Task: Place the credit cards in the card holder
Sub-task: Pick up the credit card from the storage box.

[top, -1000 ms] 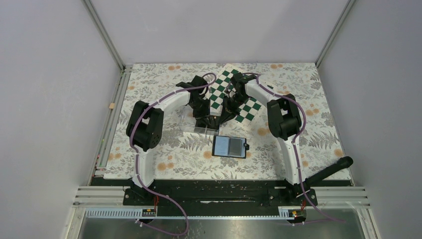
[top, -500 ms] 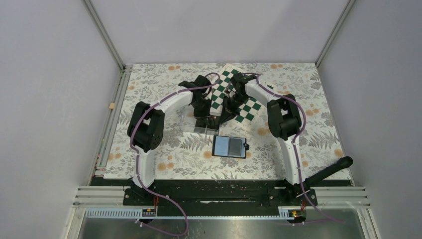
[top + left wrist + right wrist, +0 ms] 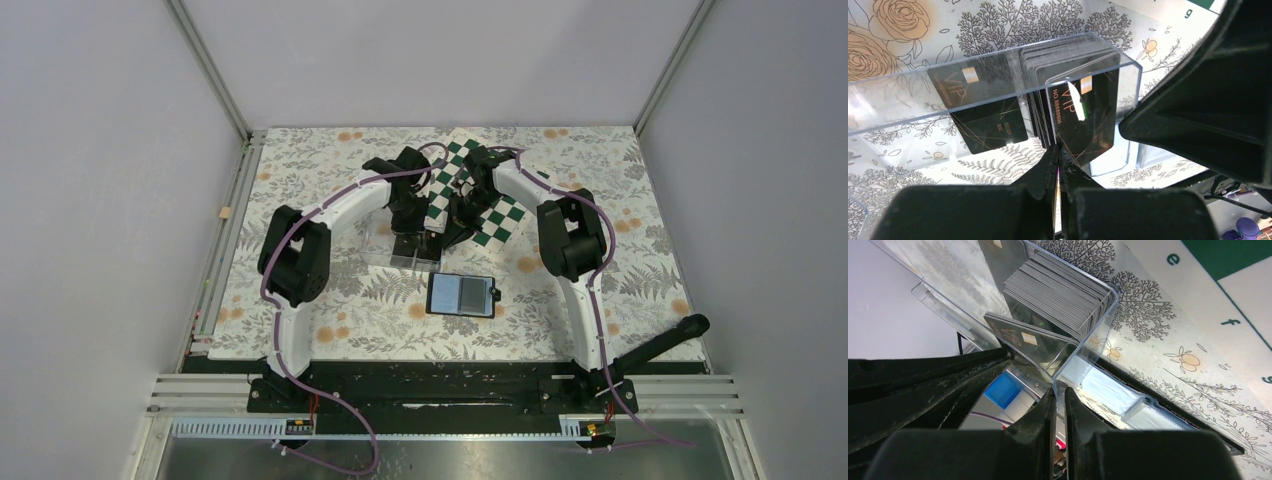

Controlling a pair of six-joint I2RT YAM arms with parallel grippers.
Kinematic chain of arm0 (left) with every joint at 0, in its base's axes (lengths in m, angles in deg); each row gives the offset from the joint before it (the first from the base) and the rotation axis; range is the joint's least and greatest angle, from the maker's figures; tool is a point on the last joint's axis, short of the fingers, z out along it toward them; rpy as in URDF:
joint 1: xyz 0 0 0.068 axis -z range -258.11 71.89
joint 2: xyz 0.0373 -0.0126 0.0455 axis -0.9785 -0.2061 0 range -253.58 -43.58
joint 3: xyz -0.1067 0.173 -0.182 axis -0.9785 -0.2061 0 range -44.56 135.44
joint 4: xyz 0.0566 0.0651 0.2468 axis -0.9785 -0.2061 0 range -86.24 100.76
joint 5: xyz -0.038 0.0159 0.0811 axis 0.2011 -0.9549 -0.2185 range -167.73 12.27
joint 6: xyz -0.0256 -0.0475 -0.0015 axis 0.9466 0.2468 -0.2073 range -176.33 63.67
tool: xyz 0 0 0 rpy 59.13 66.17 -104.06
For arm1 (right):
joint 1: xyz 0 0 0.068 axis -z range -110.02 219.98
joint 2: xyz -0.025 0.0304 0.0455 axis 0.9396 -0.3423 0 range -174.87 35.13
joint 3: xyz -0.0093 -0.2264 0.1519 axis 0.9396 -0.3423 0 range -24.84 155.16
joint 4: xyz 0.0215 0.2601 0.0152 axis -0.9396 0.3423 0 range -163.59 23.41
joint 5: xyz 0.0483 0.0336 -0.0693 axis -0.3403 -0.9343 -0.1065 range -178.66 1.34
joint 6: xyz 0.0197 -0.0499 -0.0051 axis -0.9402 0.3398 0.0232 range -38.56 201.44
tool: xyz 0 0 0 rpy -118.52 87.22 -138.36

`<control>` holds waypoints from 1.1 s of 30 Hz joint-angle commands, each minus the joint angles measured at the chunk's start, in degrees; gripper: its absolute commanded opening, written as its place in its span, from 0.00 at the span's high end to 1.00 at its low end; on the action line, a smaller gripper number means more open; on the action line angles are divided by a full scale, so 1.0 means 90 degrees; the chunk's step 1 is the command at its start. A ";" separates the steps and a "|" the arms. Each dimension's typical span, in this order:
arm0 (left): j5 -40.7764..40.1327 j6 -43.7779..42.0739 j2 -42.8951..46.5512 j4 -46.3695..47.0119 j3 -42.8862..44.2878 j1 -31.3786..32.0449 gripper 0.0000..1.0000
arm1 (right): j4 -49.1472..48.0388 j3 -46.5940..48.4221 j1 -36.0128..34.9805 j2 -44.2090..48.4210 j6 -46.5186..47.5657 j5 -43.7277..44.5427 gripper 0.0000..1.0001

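Cards [image 3: 1079, 116], glossy black, in clear box [image 3: 948, 85]

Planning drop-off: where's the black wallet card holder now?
Top view: the small black bifold card holder lies on the floral table, centre, just on the near side of the clear plastic box.

The floral table [image 3: 300, 180] is carrying a checkered board [image 3: 505, 215] at upper centre, a clear plastic box [image 3: 392, 256] left of it, and the card holder [image 3: 461, 295] lying open mid-frame.
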State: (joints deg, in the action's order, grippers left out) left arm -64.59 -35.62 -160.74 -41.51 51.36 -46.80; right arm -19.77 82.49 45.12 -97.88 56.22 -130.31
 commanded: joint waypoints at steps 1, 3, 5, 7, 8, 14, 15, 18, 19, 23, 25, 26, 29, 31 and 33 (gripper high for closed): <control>0.0051 -0.0135 -0.0076 -0.0051 0.0440 0.0179 1.00 | 0.0153 -0.0139 -0.0060 0.0114 0.0184 0.0205 0.93; 0.0036 -0.0183 -0.0198 -0.0122 0.0490 0.0177 0.97 | 0.0161 -0.0138 -0.0060 0.0119 0.0194 0.0195 0.93; 0.0015 -0.0224 -0.0282 -0.0185 0.0527 0.0195 0.93 | 0.0154 -0.0151 -0.0060 0.0135 0.0198 0.0196 0.93; -0.0024 -0.0247 -0.0332 -0.0211 0.0550 0.0215 0.90 | 0.0155 -0.0156 -0.0059 0.0131 0.0203 0.0201 0.93; -0.0046 -0.0250 -0.0355 -0.0245 0.0574 0.0225 0.89 | 0.0155 -0.0151 -0.0060 0.0135 0.0202 0.0203 0.93; -0.0259 -0.0422 -0.0596 -0.0566 0.0864 0.0334 0.85 | 0.0156 -0.0157 -0.0048 0.0135 0.0213 0.0200 0.93; -0.0311 -0.0440 -0.0611 -0.0602 0.0911 0.0358 0.85 | 0.0158 -0.0149 -0.0050 0.0131 0.0213 0.0195 0.93; -0.0449 -0.0497 -0.0631 -0.0719 0.1051 0.0429 0.85 | 0.0157 -0.0158 -0.0048 0.0131 0.0216 0.0194 0.93; -0.0511 -0.0524 -0.0640 -0.0775 0.1103 0.0457 0.85 | 0.0154 -0.0158 -0.0050 0.0131 0.0214 0.0194 0.93; -0.0679 -0.0586 -0.0640 -0.0899 0.1216 0.0533 0.85 | 0.0153 -0.0172 -0.0050 0.0131 0.0214 0.0183 0.93; -0.0714 -0.0611 -0.0603 -0.0929 0.1231 0.0569 0.86 | 0.0159 -0.0186 -0.0044 0.0139 0.0216 0.0184 0.93; -0.0692 -0.0599 -0.0567 -0.0925 0.1240 0.0573 0.87 | 0.0156 -0.0192 -0.0049 0.0140 0.0222 0.0193 0.93; -0.0635 -0.0556 -0.0443 -0.0878 0.1251 0.0566 0.89 | 0.0153 -0.0205 -0.0051 0.0148 0.0226 0.0194 0.93; -0.0614 -0.0534 -0.0363 -0.0826 0.1265 0.0571 0.89 | 0.0153 -0.0209 -0.0049 0.0143 0.0223 0.0193 0.93; -0.0576 -0.0533 -0.0318 -0.0812 0.1296 0.0568 0.89 | 0.0160 -0.0207 -0.0050 0.0141 0.0224 0.0194 0.93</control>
State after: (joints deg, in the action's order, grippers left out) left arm -71.84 -40.78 -166.58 -49.86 60.01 -42.78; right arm -19.81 81.90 45.12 -97.55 56.77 -130.38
